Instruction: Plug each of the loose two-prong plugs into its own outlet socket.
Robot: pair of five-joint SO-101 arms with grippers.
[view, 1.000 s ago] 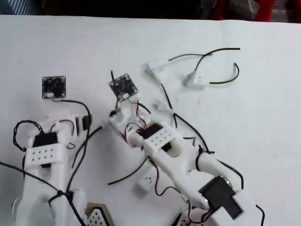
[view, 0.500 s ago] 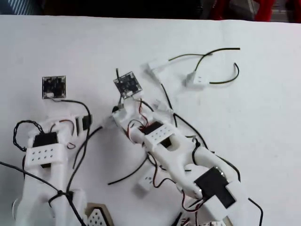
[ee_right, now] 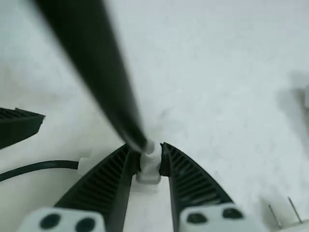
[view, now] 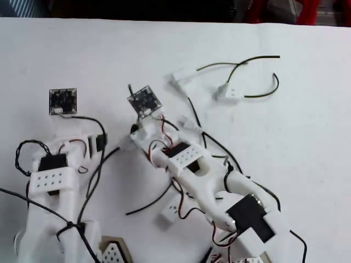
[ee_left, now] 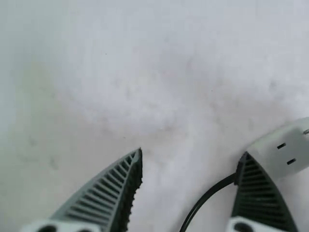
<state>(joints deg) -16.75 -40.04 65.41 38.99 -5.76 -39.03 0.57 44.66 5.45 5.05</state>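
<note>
R gripper point(ee_right: 149, 169) is clamped tight on a small white two-prong plug point(ee_right: 147, 166). The plug's black cable point(ee_right: 96, 67) runs up out of the fingers. This sits approx mid-table point(view: 307, 109), a bit toward the left edge. L gripper point(ee_left: 188, 193) is wide open w/ nothing in it, low over the table left of centre, approx midway between the near and far edges. A white outlet socket point(ee_left: 289, 150) lies just beside one fingertip point(ee_left: 253, 174). Another white connector piece point(view: 227, 92) w/ black lead lies toward the far edge.
</note>
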